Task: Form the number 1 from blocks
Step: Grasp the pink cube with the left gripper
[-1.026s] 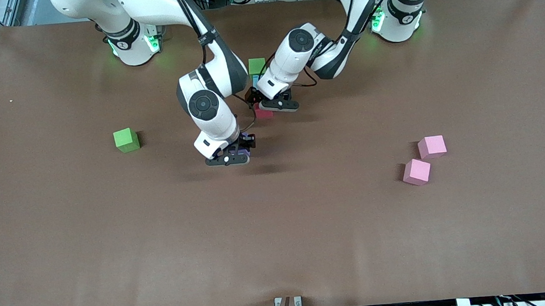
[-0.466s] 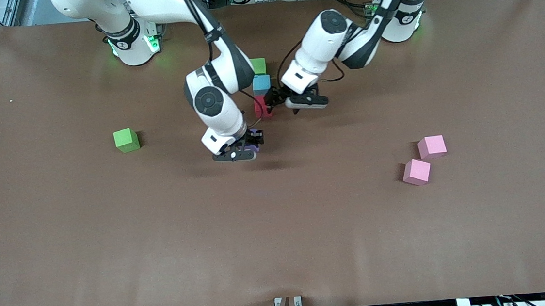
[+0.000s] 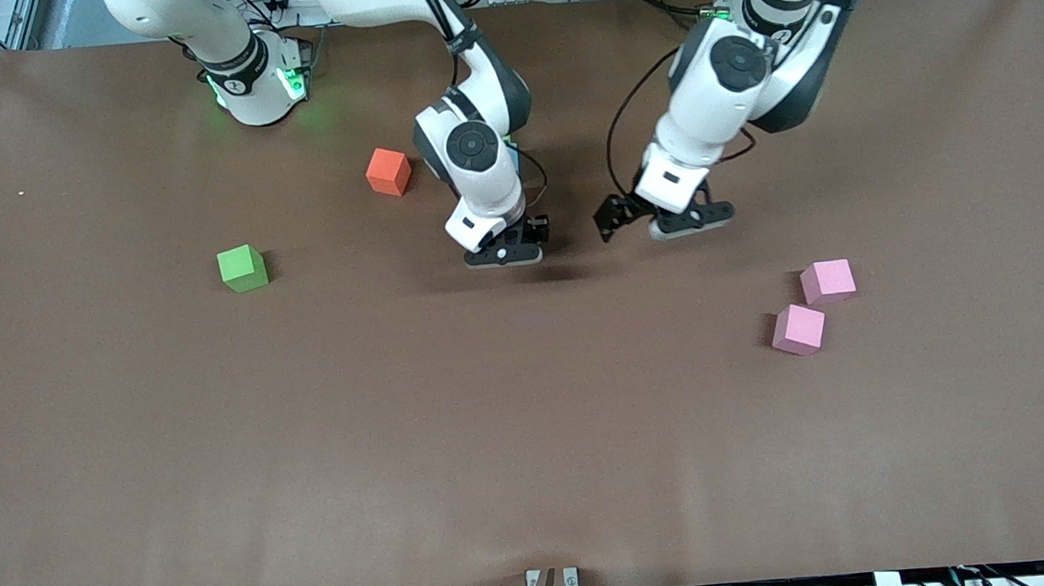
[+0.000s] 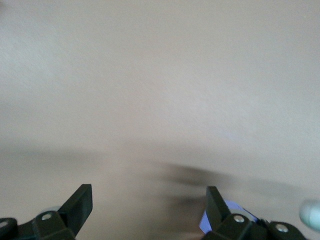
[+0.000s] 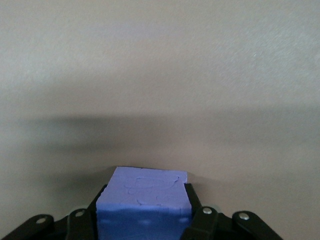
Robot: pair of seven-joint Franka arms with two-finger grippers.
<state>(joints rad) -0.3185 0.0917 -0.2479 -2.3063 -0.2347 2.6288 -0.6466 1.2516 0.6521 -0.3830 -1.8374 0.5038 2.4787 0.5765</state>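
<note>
Visibly, two pink blocks, two green blocks, one orange block, purple block grasped by right gripper, seen only by both wrist views, left gripper released above table.

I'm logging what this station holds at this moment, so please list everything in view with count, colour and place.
orange block: one, orange, on the table toward the right arm's end, close to the right arm.
green blocks: two, green, one nearer to the front camera than the orange block, toward the right arm's end, the other mostly hidden behind the right arm.
pink blocks: two, pink, close together toward the left arm's end, one nearer to the front camera than the other.
purple block: one, purple, held in the right hand.
table: one, brown.
right hand: one, black fingers, over the middle of the table, shut on the purple block.
left hand: one, black fingers, open and empty, over the table beside the right hand.
</note>
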